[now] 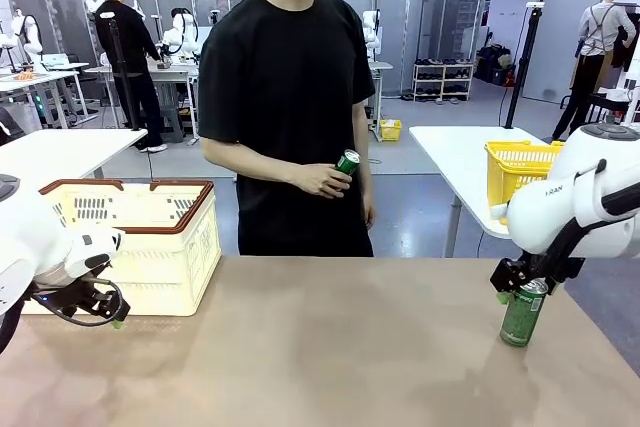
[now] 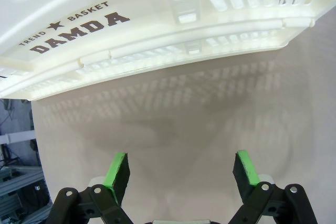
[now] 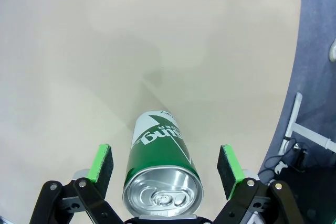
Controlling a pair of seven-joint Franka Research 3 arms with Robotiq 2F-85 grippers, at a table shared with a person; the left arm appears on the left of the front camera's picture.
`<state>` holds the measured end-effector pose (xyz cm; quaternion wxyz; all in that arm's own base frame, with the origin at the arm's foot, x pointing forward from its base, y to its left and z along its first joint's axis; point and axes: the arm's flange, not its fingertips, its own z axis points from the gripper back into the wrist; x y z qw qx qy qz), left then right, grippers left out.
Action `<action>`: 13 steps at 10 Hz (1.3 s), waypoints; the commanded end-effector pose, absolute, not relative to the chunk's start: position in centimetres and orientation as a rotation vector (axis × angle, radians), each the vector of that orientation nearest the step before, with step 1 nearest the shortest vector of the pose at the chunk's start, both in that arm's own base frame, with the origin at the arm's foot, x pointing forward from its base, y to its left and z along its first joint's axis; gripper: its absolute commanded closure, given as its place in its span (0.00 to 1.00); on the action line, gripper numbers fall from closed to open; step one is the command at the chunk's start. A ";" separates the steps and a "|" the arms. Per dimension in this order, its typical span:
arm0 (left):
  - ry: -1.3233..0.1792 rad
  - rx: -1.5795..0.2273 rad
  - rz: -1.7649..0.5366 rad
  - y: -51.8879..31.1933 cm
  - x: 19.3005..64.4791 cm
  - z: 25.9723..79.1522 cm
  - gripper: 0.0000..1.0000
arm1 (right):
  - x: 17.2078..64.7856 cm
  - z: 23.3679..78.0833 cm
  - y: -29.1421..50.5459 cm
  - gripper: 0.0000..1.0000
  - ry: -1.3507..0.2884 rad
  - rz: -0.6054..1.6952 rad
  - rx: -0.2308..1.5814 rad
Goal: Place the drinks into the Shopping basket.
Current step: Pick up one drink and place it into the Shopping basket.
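Observation:
A green can (image 1: pixel 522 313) stands upright on the table at the right. My right gripper (image 1: pixel 520 287) hangs over its top, open, with the can (image 3: pixel 160 166) between the two green pads and a gap on each side. The person across the table holds a second green can (image 1: pixel 346 163) in one hand at waist height. The cream Shopping basket (image 1: pixel 190 247) with a reddish-brown rim sits at the table's left. My left gripper (image 1: pixel 100 309) hovers low in front of it, open and empty; in the left wrist view the basket wall (image 2: pixel 157 30) with "DAMDA" lies just ahead of the gripper (image 2: pixel 181 169).
The tan table (image 1: pixel 320 347) stretches bare between the basket and the can. Its right edge (image 3: pixel 286 77) drops off close to the can. A yellow mesh basket (image 1: pixel 520 169) stands on another table behind at the right.

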<state>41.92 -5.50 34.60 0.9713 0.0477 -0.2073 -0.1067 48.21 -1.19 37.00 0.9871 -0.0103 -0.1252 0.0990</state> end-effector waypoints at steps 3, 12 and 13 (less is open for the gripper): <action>-0.415 0.102 -0.219 -5.6 41.9 34.5 0.00 | 48.4 37.3 -1.5 0.20 -0.242 0.221 -0.013; -0.415 0.102 -0.219 -5.6 41.9 34.5 0.00 | 47.6 37.3 -1.3 1.00 -0.210 0.197 -0.022; -0.415 0.102 -0.219 -5.6 41.9 34.5 0.00 | 47.1 37.8 -0.7 1.00 -0.205 0.182 -0.026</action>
